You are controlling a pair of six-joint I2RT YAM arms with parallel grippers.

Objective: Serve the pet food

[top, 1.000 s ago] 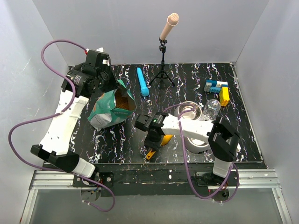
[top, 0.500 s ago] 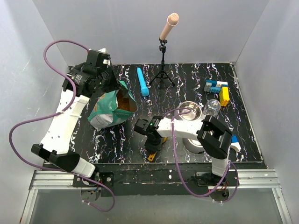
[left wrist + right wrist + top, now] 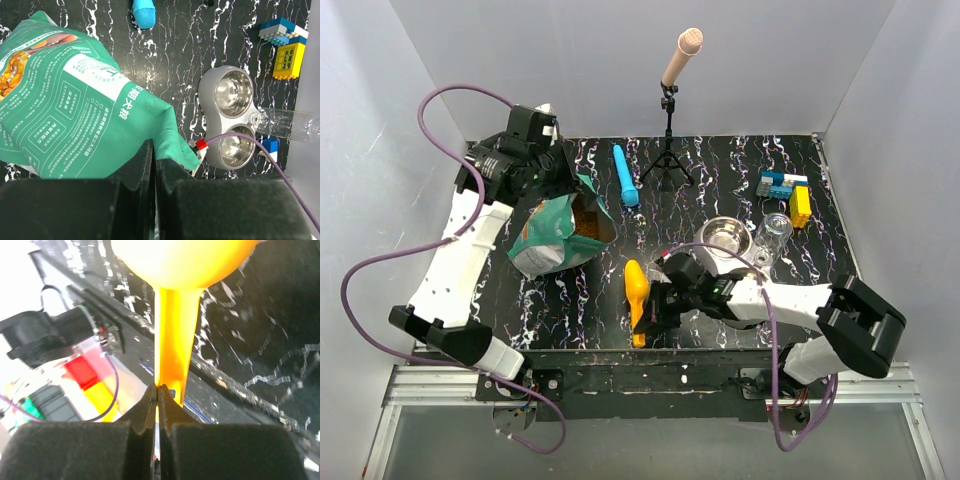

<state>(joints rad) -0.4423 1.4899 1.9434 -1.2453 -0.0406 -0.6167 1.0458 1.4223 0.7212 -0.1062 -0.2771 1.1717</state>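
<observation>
A green pet food bag (image 3: pixel 548 240) lies at the left of the table, its mouth open with brown kibble (image 3: pixel 586 215) showing. My left gripper (image 3: pixel 542 172) is shut on the bag's top edge; in the left wrist view the fingers (image 3: pixel 154 162) pinch the green foil of the bag (image 3: pixel 75 110). An orange scoop (image 3: pixel 636 285) is held near the table's front edge by my right gripper (image 3: pixel 645 322), shut on its handle. In the right wrist view the scoop (image 3: pixel 175 315) rises from the gripper (image 3: pixel 158 390), bowl end away. The silver double bowl (image 3: pixel 725 236) lies right of the scoop, partly under the right arm.
A clear glass (image 3: pixel 775 230) lies beside the double bowl (image 3: pixel 232 117). Toy bricks (image 3: pixel 785 186) sit at the back right. A blue cylinder (image 3: pixel 625 176) and a small tripod (image 3: pixel 669 150) stand at the back. The table's front edge (image 3: pixel 720 352) runs just below the scoop.
The right arm has swung out to the right and the scoop, earlier partly hidden under the gripper, has now turned so its bowl points to the back. The left gripper and bag have hardly moved.
</observation>
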